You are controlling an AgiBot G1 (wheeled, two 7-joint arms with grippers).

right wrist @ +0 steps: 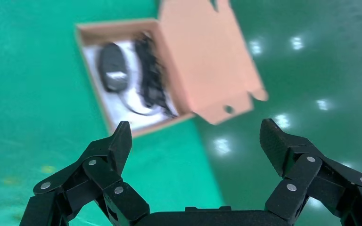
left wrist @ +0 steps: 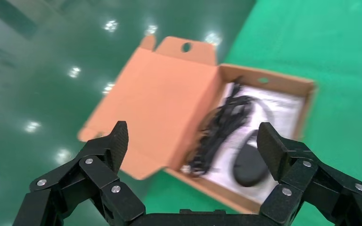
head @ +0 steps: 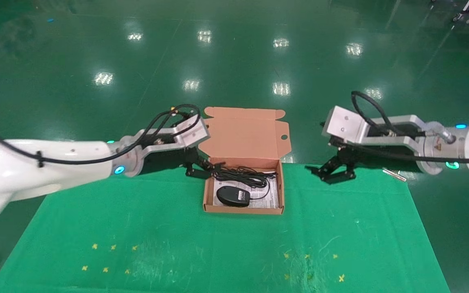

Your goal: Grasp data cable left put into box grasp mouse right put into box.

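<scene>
**Both items in the box; arms to withdraw without disturbing it**

Contents. The box sits at the far middle of the surface, lid standing open behind it. The mouse lies in the near half of the box on the white printed sheet. The data cable lies bundled along the far side, all of it inside the walls. By my reading both placements are complete.

Left tool. It hangs just beside the box's far left corner, fingers spread wide and empty; the left wrist view confirms nothing between them. No finger touches the cable.

Right tool. Well apart from the box on its right side, above the far edge of the surface, fingers also spread and empty.

Advice on the step in hand. The left arm should retreat up and away from the box, not across it, so no finger catches the cable and drags the bundle out. The box looks light and would likely slide if nudged.

Surface and room. A green cloth covers the surface, with small yellow cross marks near the front on both sides. A small silver object lies at the far right edge. Beyond is glossy green floor reflecting ceiling lamps.
</scene>
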